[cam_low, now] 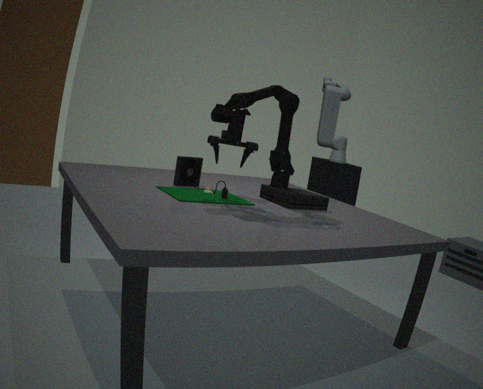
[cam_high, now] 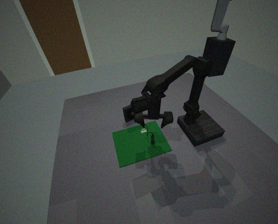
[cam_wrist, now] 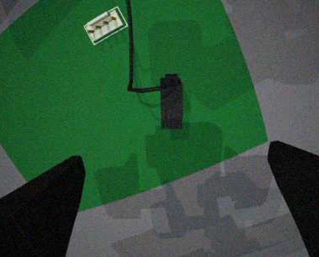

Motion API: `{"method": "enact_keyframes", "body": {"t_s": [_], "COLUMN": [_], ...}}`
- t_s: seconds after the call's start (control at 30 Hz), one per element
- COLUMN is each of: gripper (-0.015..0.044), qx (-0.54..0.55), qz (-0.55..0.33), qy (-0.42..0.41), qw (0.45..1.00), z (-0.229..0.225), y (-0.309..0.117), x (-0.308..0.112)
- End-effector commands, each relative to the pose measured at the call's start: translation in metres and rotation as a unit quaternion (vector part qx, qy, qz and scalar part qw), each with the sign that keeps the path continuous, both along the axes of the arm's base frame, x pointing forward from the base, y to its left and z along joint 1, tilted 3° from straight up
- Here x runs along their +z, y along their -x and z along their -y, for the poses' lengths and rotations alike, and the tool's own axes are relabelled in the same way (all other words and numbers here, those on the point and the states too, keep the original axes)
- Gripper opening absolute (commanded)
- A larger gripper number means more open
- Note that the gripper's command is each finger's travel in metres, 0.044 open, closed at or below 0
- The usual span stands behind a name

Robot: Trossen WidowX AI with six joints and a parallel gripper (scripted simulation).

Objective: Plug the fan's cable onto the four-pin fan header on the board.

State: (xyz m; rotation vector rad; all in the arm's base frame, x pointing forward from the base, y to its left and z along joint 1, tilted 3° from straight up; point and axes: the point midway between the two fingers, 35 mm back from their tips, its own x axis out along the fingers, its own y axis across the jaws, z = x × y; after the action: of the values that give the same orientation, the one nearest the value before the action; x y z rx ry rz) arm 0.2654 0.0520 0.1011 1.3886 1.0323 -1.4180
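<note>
The white four-pin header (cam_high: 143, 131) (cam_low: 208, 190) (cam_wrist: 105, 26) stands on the green board (cam_high: 132, 149) (cam_low: 191, 196) (cam_wrist: 51, 113), its pins bare. The black plug (cam_high: 152, 139) (cam_low: 224, 192) (cam_wrist: 171, 102) stands on the board beside the header, apart from it. Its thin black cable (cam_high: 147, 131) (cam_low: 220, 181) (cam_wrist: 130, 50) arches up from it and runs past the header. My gripper (cam_high: 152, 127) (cam_low: 228, 165) (cam_wrist: 179, 158) is wide open and empty, pointing down, above the board and the plug, touching neither.
The black square fan (cam_high: 127, 113) (cam_low: 187, 171) stands upright behind the board; in the top view the arm partly hides it. The arm's dark base block (cam_high: 201, 127) (cam_low: 293, 196) sits to the right of the board on the table (cam_high: 86, 135) (cam_low: 149, 226). A grey arm (cam_high: 218, 16) (cam_low: 331, 113) stands beyond the table.
</note>
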Motion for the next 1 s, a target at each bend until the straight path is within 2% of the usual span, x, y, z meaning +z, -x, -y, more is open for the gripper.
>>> {"method": "enact_keyframes", "body": {"t_s": [0.0, 0.17, 0.37, 0.97], "gripper": [0.0440, 0.0440, 0.0440, 0.0440], "qx": [-0.023, -0.023, -0.023, -0.023], "qz": [-0.007, -0.007, -0.008, -0.008], "qy": [-0.003, -0.003, -0.003, -0.003], "qw": [1.000, 1.000, 1.000, 1.000], "z": [0.002, 0.002, 0.004, 0.004], "y": [0.002, 0.001, 0.002, 0.002], "x": [-0.001, -0.009, -0.063, -0.084]}}
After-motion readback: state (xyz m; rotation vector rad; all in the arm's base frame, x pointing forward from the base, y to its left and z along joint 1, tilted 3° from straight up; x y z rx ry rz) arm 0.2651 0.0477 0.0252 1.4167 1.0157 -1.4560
